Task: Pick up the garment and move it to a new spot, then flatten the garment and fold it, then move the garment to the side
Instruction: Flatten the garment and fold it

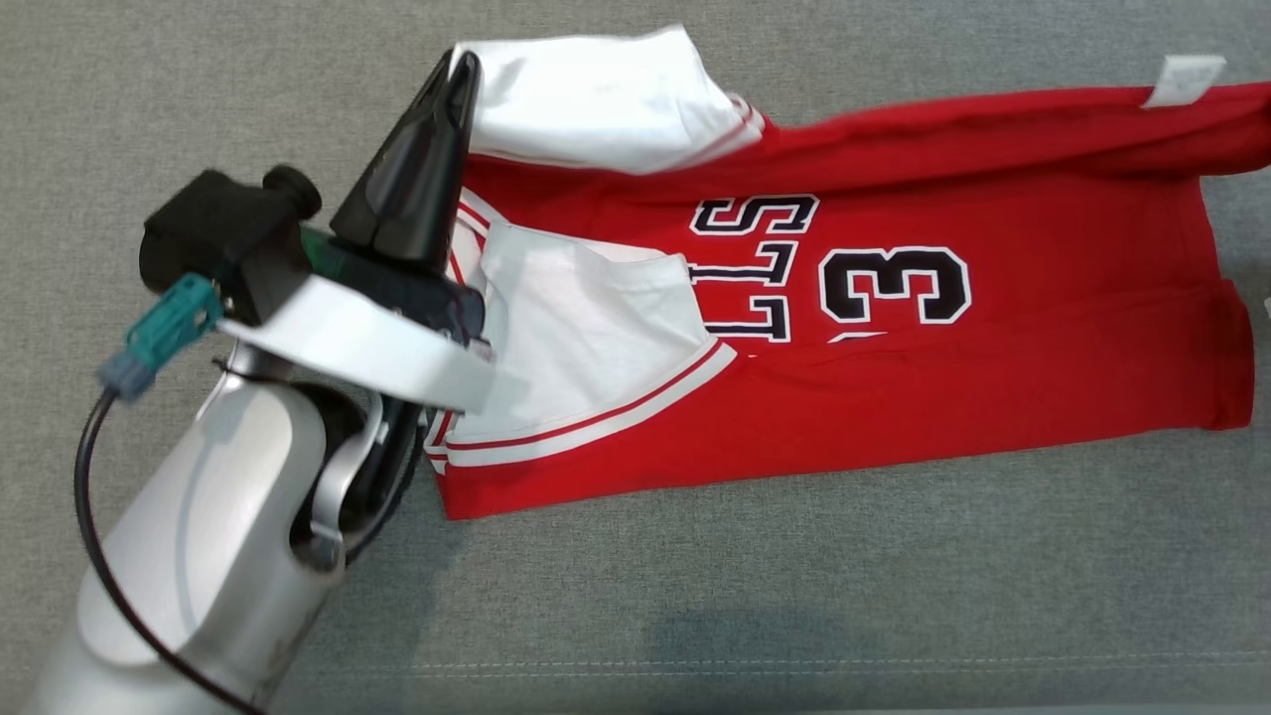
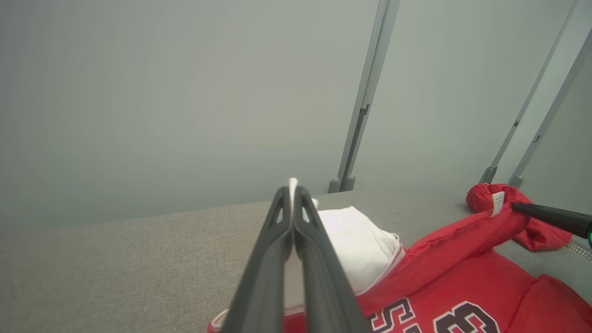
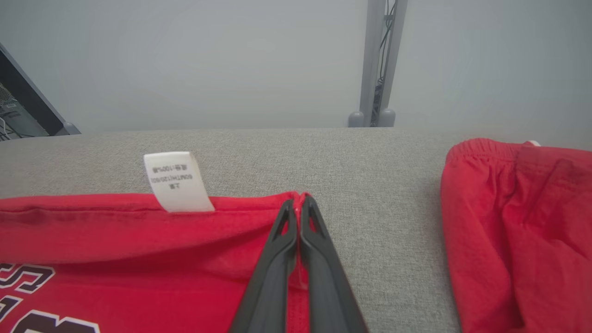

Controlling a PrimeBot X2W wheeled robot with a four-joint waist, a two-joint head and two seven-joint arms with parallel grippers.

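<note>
The red shirt [image 1: 894, 397] with the big 3 is partly folded on the grey bench [image 1: 695, 596], its far edge held up. The left fingers [image 1: 460, 74] are squeezing shut on the top white sleeve [image 1: 596, 99] (right at its edge). The right fingers [image 3: 300, 206] are pinching the shirt's red edge, just beside the white tag [image 3: 175, 181].

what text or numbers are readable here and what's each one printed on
"3": big black numeral edged in white, on the red jersey, lying sideways in the head view.
"LLS": black letters beside the numeral on the same jersey; the start of the word is hidden under the folded-over red side.
White tag on the jersey's edge: small print, upside down in the right wrist view, too small to read reliably.
</note>
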